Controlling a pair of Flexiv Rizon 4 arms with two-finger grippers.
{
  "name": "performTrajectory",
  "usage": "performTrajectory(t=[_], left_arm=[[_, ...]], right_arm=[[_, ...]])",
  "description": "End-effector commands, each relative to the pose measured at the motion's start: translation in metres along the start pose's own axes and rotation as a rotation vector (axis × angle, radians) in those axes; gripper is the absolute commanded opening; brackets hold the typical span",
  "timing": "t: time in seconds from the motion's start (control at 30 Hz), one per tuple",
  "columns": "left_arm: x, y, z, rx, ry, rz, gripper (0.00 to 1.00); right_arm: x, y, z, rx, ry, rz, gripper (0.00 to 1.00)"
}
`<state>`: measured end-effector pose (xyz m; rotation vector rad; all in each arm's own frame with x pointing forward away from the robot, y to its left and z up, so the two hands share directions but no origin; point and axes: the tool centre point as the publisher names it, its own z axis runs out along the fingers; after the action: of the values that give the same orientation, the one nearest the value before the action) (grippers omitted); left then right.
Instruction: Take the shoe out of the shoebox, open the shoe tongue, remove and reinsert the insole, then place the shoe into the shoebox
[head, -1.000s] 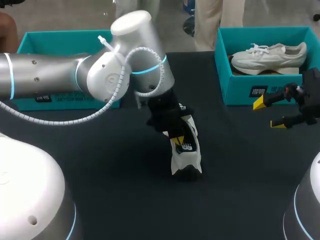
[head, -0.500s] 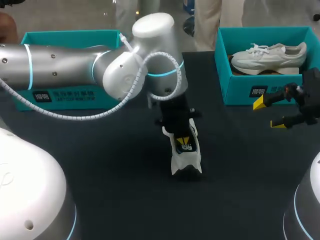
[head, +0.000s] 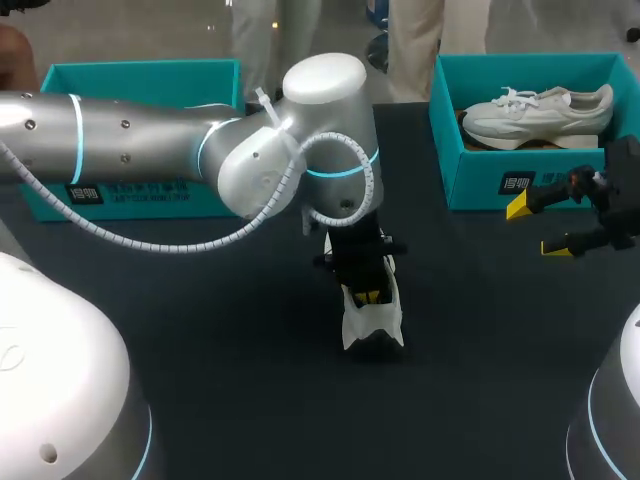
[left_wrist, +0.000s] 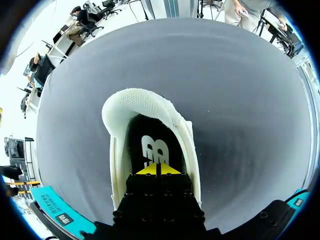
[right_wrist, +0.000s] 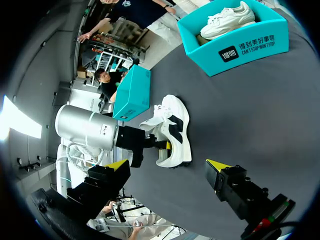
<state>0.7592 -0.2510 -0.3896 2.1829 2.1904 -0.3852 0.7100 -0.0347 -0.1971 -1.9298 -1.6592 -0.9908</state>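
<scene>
Left end effector (left_wrist: 156, 169): yellow tips pressed together, barely a seam between them; poked down into the opening of the shoe (left_wrist: 145, 105) at the heel end, right over the dark insole (left_wrist: 136, 137); can't tell if any bit of insole is pinched in there
Right end effector (head: 537, 228): fingers spread wide, holding nothing; hanging over the surface (head: 200, 390) just in front of the right shoebox (head: 480, 180), well apart from the shoe
Shoe: white with black side panels; out of the box, upright on its sole around the middle of the surface, between the two shoeboxes
Insole: inside the shoe, lying flat as far as visible; front end hidden under the toe
Left arm (head: 130, 150): in from the left side, reaching to the middle; wrist right above the shoe
Right shoebox: teal, open, far right of the surface; second white shoe (head: 535, 112) lying inside
Left shoebox (head: 140, 72): teal, far left; partly hidden behind the left arm
</scene>
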Motion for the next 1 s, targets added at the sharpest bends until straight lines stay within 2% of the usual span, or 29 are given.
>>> performTrajectory(t=[0.03,0.2,0.37,0.63,1.0], left_arm=[[0.000,0.000,-0.008,-0.013,-0.033,-0.001,0.00],[-0.006,-0.004,-0.024,-0.011,-0.061,0.009,0.00],[-0.010,-0.015,-0.028,0.003,-0.079,0.013,0.00],[-0.011,-0.024,-0.004,0.025,-0.070,0.026,0.00],[-0.004,-0.022,0.023,-0.015,-0.057,0.012,0.00]], right_arm=[[0.000,0.000,0.001,-0.001,-0.004,0.002,1.00],[0.000,0.000,0.001,-0.001,-0.004,0.002,1.00],[0.000,0.000,0.001,-0.001,-0.004,0.002,1.00],[0.000,0.000,0.001,-0.001,-0.004,0.002,1.00],[0.000,0.000,0.001,-0.001,-0.004,0.002,1.00]])
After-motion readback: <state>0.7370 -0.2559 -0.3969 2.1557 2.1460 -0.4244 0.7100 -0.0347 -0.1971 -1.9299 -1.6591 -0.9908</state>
